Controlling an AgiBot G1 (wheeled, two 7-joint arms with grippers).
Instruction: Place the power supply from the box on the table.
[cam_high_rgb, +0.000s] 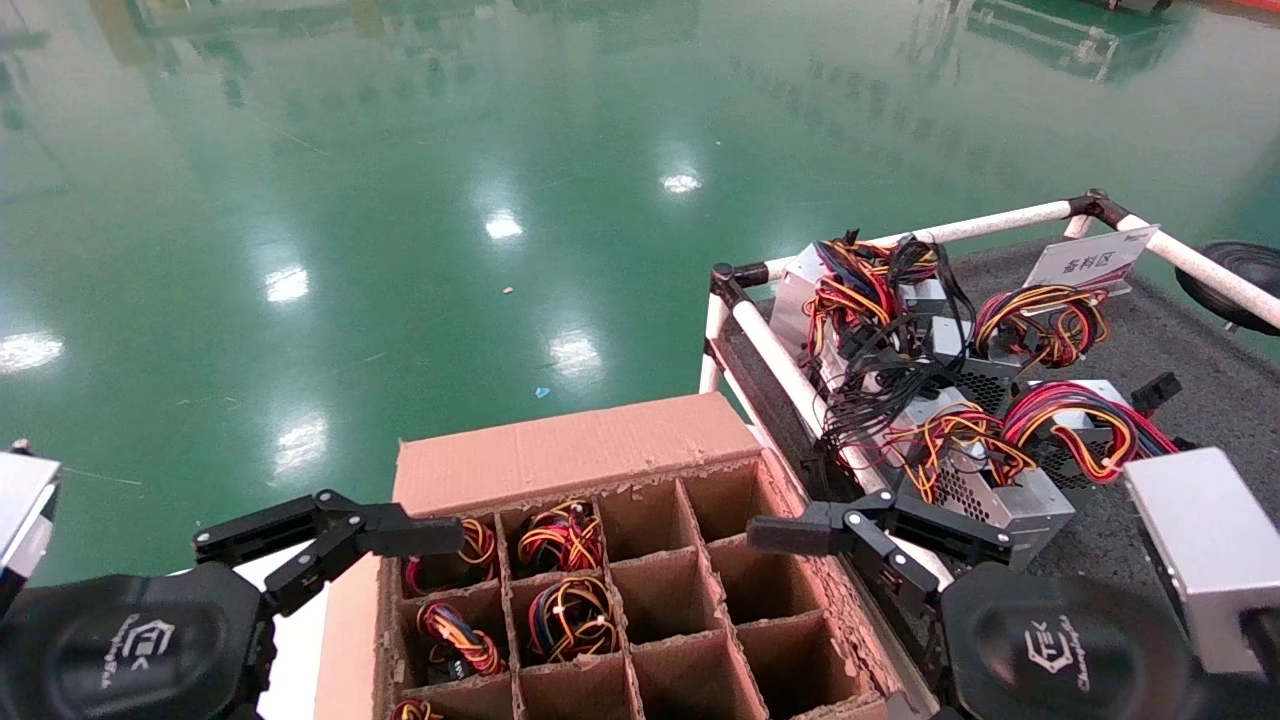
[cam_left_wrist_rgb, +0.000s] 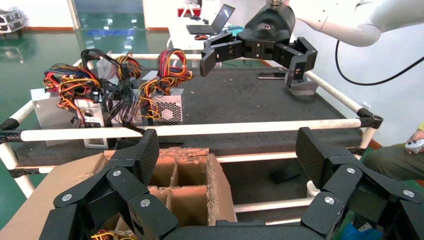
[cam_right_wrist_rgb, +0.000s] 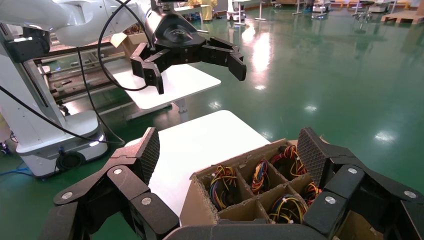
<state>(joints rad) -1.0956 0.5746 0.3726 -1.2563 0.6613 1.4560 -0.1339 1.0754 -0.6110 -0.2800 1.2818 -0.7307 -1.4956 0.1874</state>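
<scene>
Below my right gripper (cam_high_rgb: 835, 520) – the box (cam_high_rgb: 640, 600), several cells bare; jaws wide, empty. Left gripper (cam_high_rgb: 330, 535) likewise spread, holding nothing.

Glossy green floor (cam_high_rgb: 400, 200); low white platform (cam_right_wrist_rgb: 200, 140) beside it; open laptop (cam_left_wrist_rgb: 212, 22).

blk grippers, textured fingers (cam_left_wrist_rgb: 144, 155) | silver screws | white arms, blk cables

Bright overhead lamps throw white glare patches and smeared reflections across the glossy green floor (cam_high_rgb: 400, 200), while the dark worktop (cam_high_rgb: 1200, 370) soaks light up matte, shadows stay soft, and everything reads reasonably sharp.
</scene>
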